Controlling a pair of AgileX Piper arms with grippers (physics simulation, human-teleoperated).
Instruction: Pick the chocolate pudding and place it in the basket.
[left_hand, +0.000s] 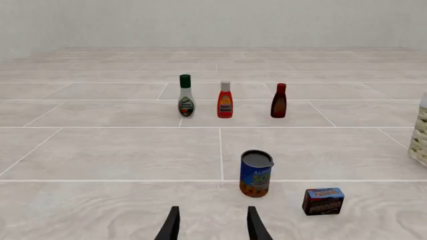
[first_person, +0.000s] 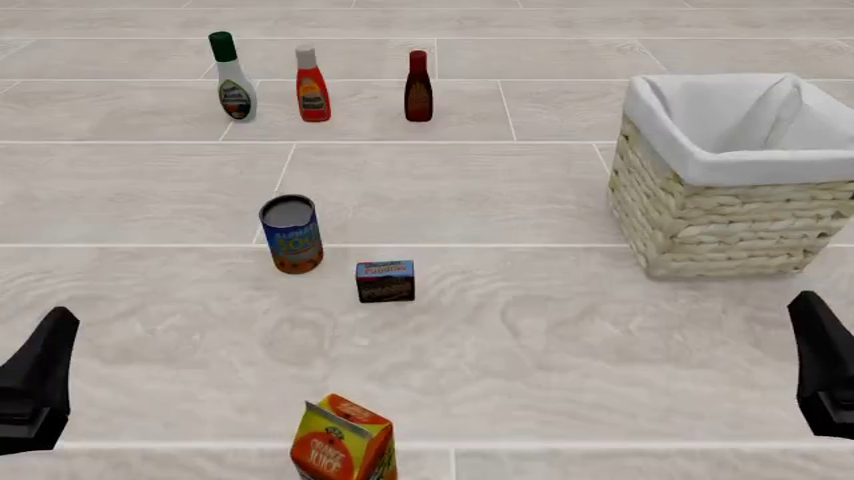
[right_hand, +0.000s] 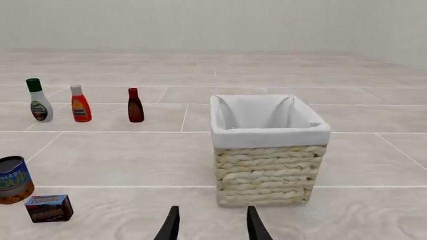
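On the pale tiled table (first_person: 534, 340), the chocolate pudding (first_person: 386, 281) stood upright near the middle, just beside the soup can (first_person: 291, 233), which sat a little farther back and to its left; the two looked close but apart. Far off to the right stood the basket (first_person: 721, 215), its white cloth lining folded over the rim, well apart from the pudding box. Along the far side stood three bottles in a row: a white bottle with a green cap (first_person: 232, 77), a red one with a white cap (first_person: 312, 85) and a dark brown one (first_person: 418, 87). At the near edge, an orange juice carton (first_person: 343, 440) was partly cut off by the frame.

Both arms hung back at the near corners. The left gripper (left_hand: 211, 225) pointed toward the can, with the pudding (left_hand: 323, 201) off to one side, and its two dark fingers were spread with bare table between them, holding nothing. The right gripper (right_hand: 211, 224) faced the basket (right_hand: 267, 170), and its fingers were likewise spread and empty. In the front view only dark parts of each arm showed at the edges, so finger position could hardly be judged there.
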